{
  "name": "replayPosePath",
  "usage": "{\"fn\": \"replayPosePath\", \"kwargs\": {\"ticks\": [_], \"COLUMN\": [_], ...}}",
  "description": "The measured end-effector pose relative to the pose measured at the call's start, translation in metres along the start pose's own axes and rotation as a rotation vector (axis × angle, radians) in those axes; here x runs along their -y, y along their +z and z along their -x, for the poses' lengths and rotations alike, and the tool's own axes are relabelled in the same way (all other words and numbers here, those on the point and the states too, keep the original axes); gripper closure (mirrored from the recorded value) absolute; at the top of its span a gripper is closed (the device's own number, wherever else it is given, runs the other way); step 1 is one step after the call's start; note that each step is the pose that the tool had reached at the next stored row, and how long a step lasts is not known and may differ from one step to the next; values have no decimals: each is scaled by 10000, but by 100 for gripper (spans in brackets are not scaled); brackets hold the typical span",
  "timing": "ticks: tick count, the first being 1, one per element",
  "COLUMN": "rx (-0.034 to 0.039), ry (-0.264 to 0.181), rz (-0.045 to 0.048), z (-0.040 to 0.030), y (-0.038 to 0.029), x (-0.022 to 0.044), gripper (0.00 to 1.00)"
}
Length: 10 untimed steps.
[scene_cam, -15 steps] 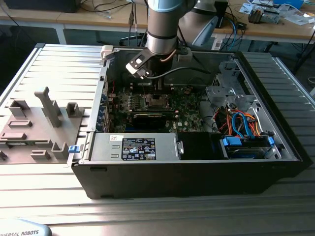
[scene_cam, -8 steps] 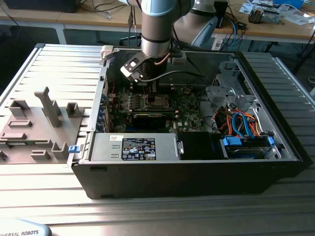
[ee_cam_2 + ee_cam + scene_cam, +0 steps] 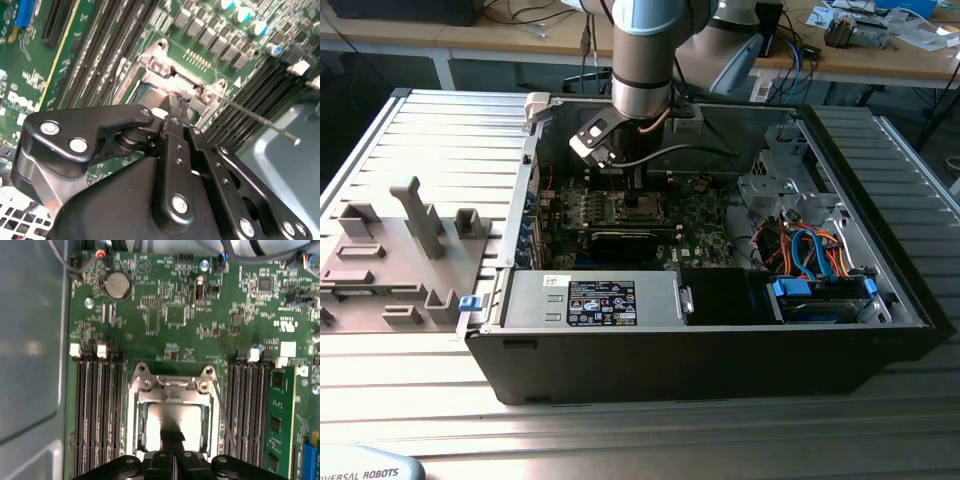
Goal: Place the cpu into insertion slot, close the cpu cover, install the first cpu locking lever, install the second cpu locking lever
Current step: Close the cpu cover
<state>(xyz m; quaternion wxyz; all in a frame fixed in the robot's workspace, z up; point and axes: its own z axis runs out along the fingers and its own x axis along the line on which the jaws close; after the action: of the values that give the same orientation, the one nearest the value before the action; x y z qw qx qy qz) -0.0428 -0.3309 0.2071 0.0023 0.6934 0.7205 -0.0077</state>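
The arm is reaching straight down into the open computer case [image 3: 720, 365], and its gripper [image 3: 638, 198] is hanging over the middle of the green motherboard [image 3: 165, 315]. In the first wrist view the two black fingers [image 3: 167, 452] are lying pressed together with only a seam between them. Their tips are sitting right at the near edge of the cpu [image 3: 155, 425], though I cannot tell whether they are touching it. The cpu is resting in the insertion slot [image 3: 131, 432], its shiny metal top showing through the window of the cpu cover [image 3: 172, 396], which looks to be lying down around it. A thin locking lever [image 3: 260, 120] is sticking out free beside the socket, angling over the memory slots [image 3: 97, 415]. In the exterior view a memory module [image 3: 625, 240] is standing at 6 o'clock from the gripper, blue cables [image 3: 815, 255] are trailing at 4 o'clock, and a grey fixture [image 3: 415, 215] is standing at 9 o'clock, outside the case.
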Motion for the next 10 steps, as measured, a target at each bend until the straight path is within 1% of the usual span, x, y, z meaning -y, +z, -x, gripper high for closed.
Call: {"fn": "replayPosePath", "kwargs": {"ticks": [1,3,7,10], "rx": [-1,1,0,0], "ry": [1,0,0,0], "rz": [-6,-13,-19,-20], "z": [1,3,3,4], "y": [-29,-76,-99,-147], "x": [-19,-32,-44,-47], "gripper": [89,89,89,89]}}
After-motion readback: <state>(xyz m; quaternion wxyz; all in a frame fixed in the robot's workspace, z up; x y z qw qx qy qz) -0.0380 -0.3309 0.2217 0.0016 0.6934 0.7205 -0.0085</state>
